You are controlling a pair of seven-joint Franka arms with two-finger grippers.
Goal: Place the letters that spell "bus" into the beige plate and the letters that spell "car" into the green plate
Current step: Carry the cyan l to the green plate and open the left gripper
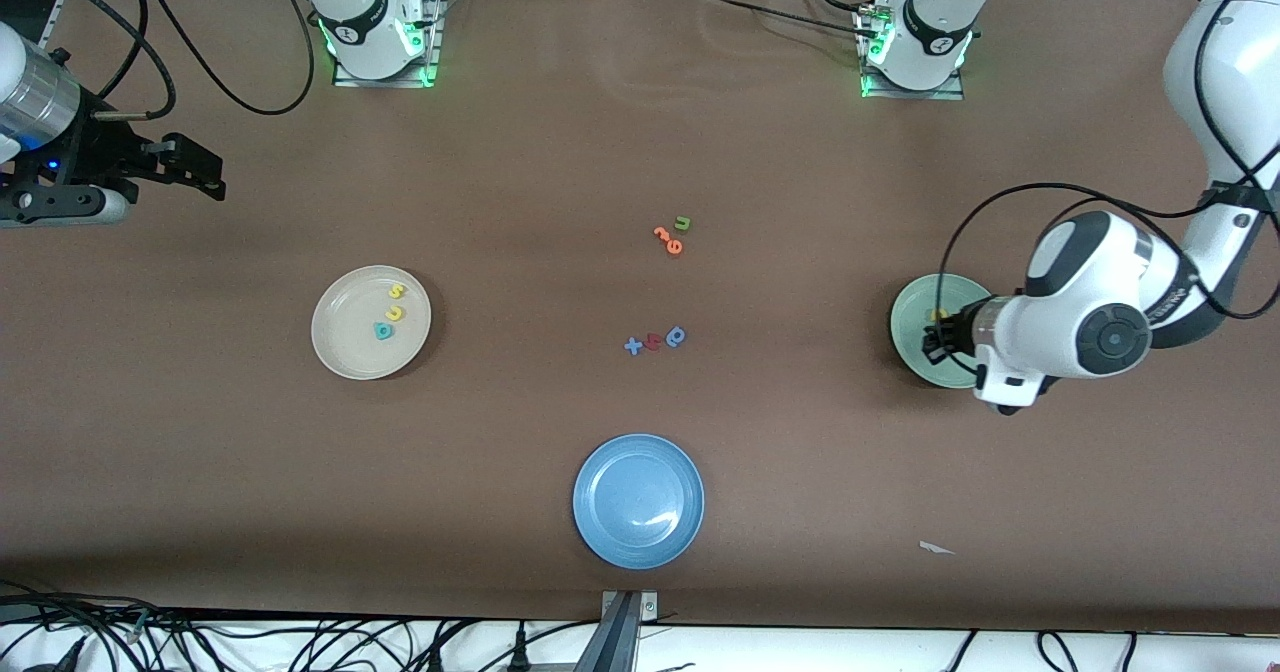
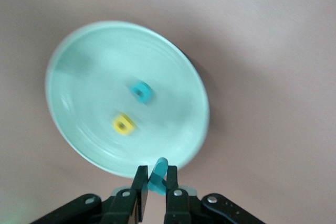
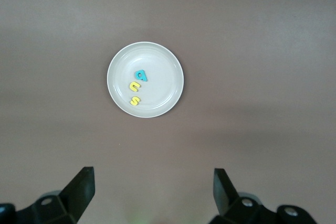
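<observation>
Lots of open table between the beige plate [image 1: 345,352], the blue plate [image 1: 638,501] and the green plate [image 1: 908,337]. Only clutter mid-table: two little letter clusters [image 1: 672,235] [image 1: 655,341]. The left gripper [image 2: 156,184] and its arm hang over the green plate, blocking it from above.

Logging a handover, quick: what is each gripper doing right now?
Left gripper: shut on a teal letter, over the green plate.
Right gripper: open, empty, waiting.
</observation>
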